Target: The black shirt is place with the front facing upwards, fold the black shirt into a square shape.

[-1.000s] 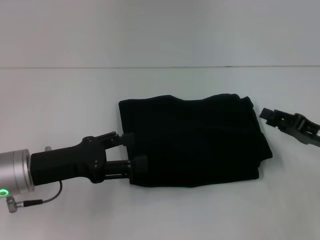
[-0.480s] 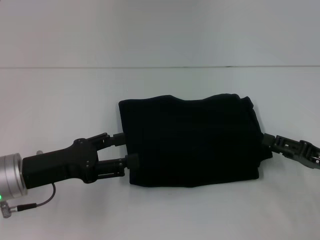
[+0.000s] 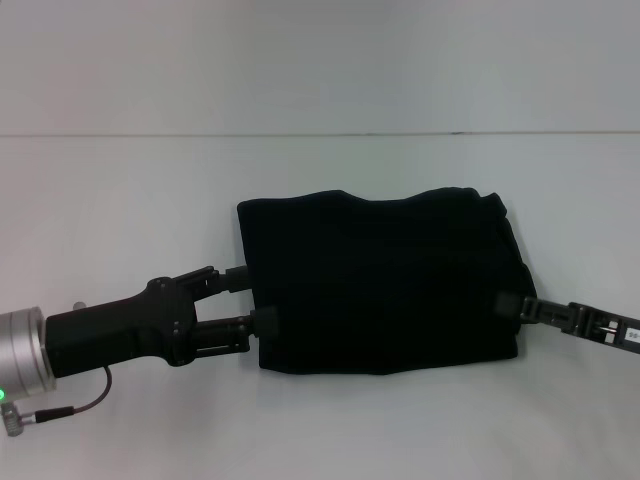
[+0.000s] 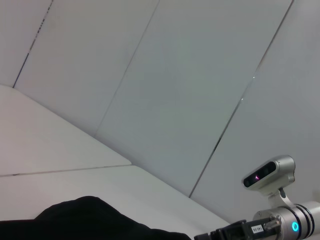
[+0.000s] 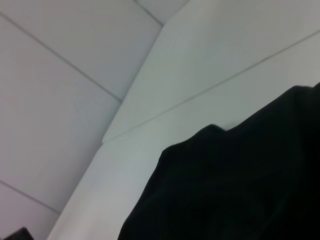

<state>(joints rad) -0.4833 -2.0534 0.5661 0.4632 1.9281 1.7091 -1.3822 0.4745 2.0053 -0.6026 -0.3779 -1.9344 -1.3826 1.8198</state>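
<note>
Head view: one black shirt [image 3: 380,290] lay folded at mid white surface [image 3: 150,200], long axis left-right, unchanged; left gripper [image 3: 256,298] stayed parted at its left edge, while right gripper [image 3: 512,306] had come in from clear of the cloth onto the right edge, fingers' spread impossible to tell. Left wrist view: shirt [image 4: 95,220] low, right gripper [image 4: 235,232] beyond. Right wrist view: only shirt [image 5: 240,185] on surface.

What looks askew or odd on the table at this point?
Only the black shirt: its far edge is wavy and its right end splays unevenly. The left gripper and right gripper meet its opposite ends.
</note>
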